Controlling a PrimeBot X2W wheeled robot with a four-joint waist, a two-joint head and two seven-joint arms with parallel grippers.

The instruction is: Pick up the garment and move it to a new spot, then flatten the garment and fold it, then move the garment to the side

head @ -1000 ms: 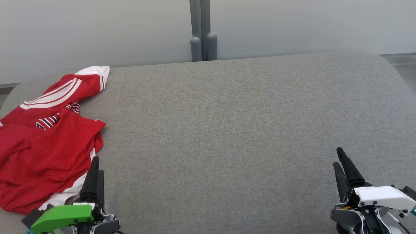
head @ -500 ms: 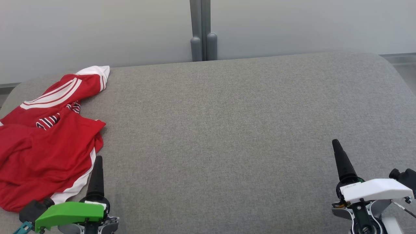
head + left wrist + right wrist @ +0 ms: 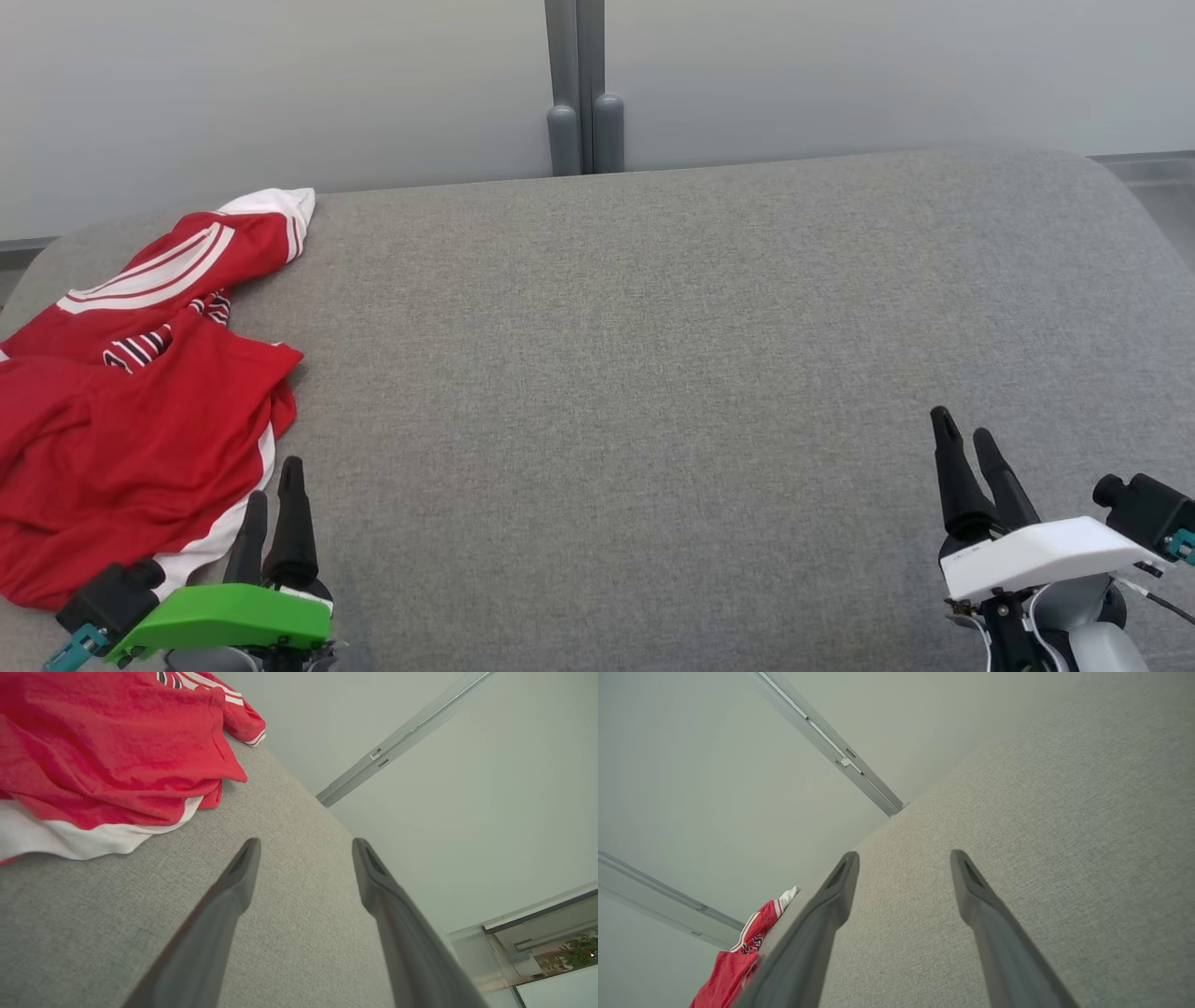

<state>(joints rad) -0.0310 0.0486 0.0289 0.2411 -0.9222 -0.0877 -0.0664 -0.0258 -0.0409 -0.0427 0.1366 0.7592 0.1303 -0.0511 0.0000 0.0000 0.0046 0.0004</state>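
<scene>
Both wrists are rolling: the left gripper point(image 3: 273, 482) at 7 o'clock and the right gripper point(image 3: 961, 426) at 4 o'clock are now each showing 2 spread, empty fingers. The red garment point(image 3: 140, 420) is lying unmoved at 9 o'clock on the grey surface point(image 3: 653, 373), so pickup is likely just beginning.

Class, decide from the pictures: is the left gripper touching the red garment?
Apart. The left wrist view shows a strip of bare grey surface between the open left gripper and the white hem of the red garment.
</scene>
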